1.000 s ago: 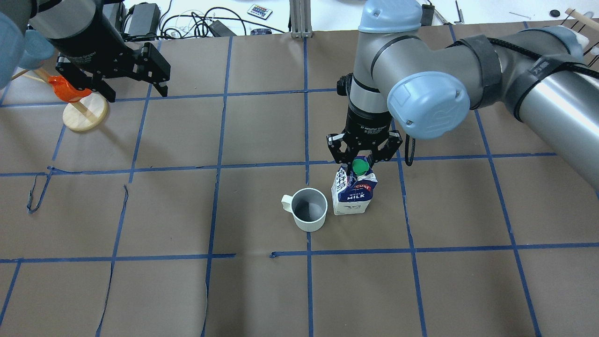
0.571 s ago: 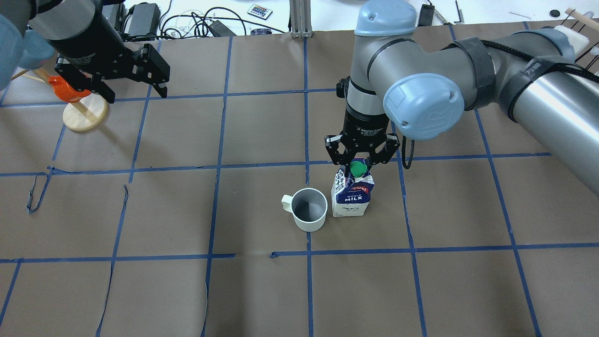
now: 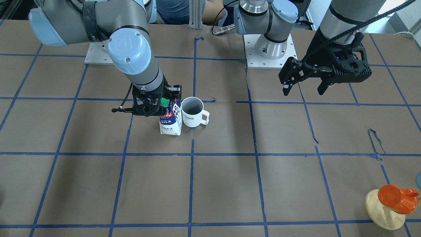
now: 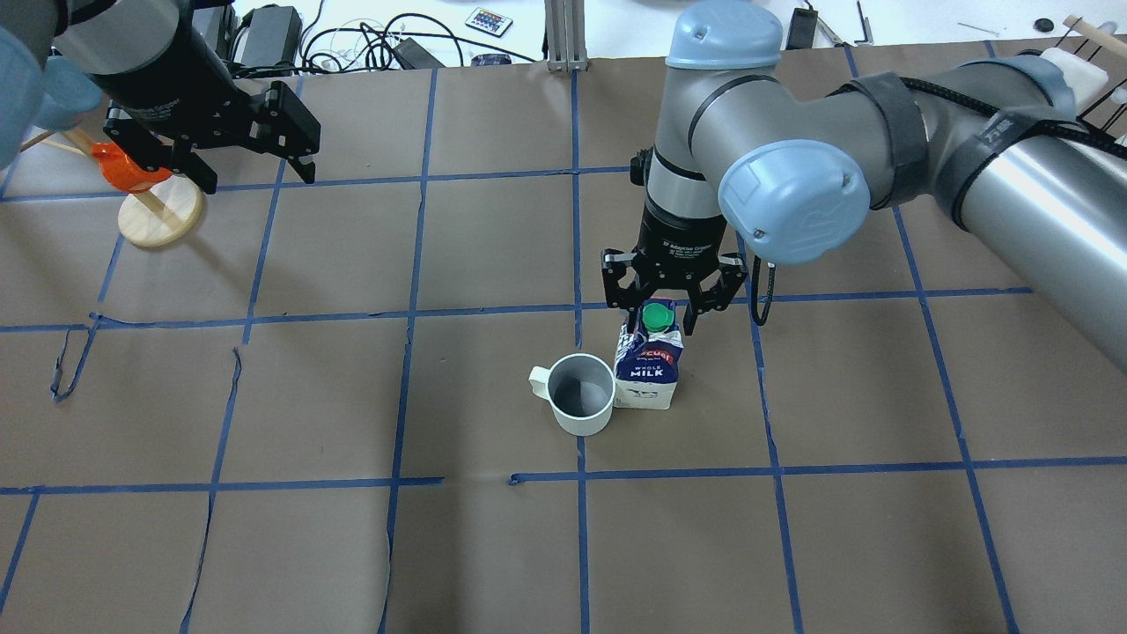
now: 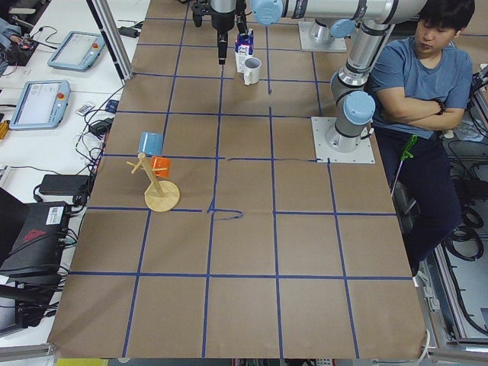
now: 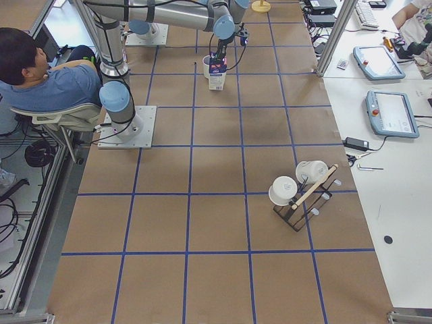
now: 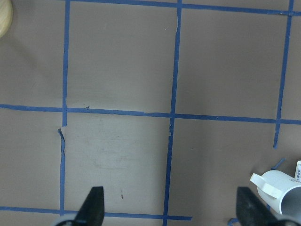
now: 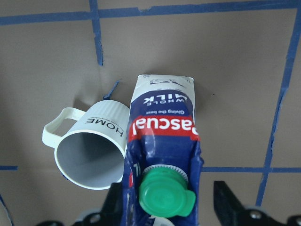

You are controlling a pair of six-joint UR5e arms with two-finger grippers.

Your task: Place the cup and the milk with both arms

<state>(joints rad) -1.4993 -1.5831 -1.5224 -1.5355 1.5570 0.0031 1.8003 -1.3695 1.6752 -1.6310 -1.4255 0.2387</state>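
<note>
Hovering far left: left black two-finger gripper (image 4: pixel 257 176), fingers spread, empty, well apart from white ribbed mug (image 4: pixel 581 398) at centre. Blue-white gable-top milk carton (image 4: pixel 649 377) upright, touching mug's right side. Right black gripper (image 4: pixel 659 304) directly above carton, fingers apart, straddling green cap (image 8: pixel 165 197); carton's long axis vertical between them.

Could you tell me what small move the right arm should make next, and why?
Probably lift the right gripper straight up. The milk stands upright on the table right beside the cup, and the jaws are open on either side of the carton's top. A sideways retreat might knock the carton over or into the cup.
</note>
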